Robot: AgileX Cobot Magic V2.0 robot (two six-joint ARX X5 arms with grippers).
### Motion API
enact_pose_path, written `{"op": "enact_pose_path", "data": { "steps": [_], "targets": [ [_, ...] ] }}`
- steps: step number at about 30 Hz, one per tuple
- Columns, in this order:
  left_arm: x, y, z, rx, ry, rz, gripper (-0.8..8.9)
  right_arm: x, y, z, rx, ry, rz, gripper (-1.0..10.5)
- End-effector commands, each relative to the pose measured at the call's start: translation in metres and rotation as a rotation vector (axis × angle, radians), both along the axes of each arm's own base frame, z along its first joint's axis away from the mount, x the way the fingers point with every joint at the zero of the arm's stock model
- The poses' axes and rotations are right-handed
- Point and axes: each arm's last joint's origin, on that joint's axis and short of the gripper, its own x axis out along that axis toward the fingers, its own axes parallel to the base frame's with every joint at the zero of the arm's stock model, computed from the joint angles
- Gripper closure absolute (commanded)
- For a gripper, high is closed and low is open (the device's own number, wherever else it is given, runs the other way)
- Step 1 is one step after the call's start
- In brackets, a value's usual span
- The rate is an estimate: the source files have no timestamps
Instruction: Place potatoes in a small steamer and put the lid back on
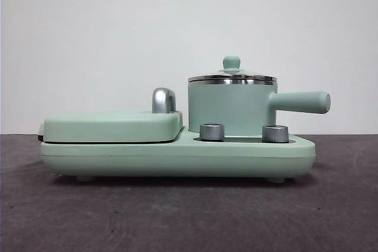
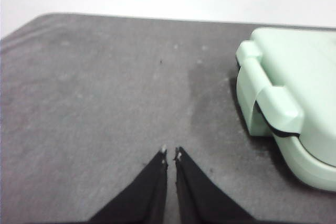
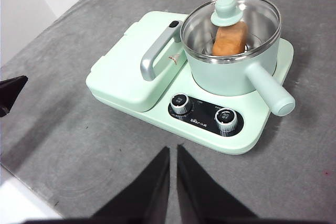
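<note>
Pincers: both are seen closed on nothing. The right gripper (image 3: 172,153) is held high and well back from the cooker, its jaws pressed together. The left gripper (image 2: 171,156) is held over bare table off the griddle end, its jaws also together.
Table: a dark grey table (image 1: 177,216) is seen under everything; no loose item is seen on it in any view.
Cooker base: a mint-green base (image 1: 177,159) with two knobs is seen carrying the closed griddle (image 1: 112,127) and the pot side by side.
Pot: the small steamer (image 3: 231,61) is seated on the base beside the griddle, its handle pointing away from it.
Lid: the lid (image 3: 231,19) is seen lying flat on the pot's steel rim, knob up; in the front view it looks level.
Potato: the potato (image 3: 229,38) is seen through the glass, inside the pot, under the lid.
Step in hand: the task is judged finished, since potato and lid are both in place and neither arm is touching anything.
Next move: nothing more is called for than keeping both arms clear of the handle and lid knob.
</note>
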Motion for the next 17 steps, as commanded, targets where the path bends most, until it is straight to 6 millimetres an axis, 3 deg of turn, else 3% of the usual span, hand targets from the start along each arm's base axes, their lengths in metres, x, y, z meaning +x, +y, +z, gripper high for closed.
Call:
{"op": "enact_pose_path", "data": {
  "steps": [1,17],
  "targets": [
    [0.0012,-0.0004,-0.0077,0.008,0.018,-0.024,7.87,-0.0001,0.0005,0.0036,0.01,-0.014,0.003,9.3],
    [0.0012,-0.0004,-0.0074,-0.017,0.015,-0.019,7.87,-0.0001,0.0005,0.0037,0.011,-0.015,0.003,9.3]
  ]
}}
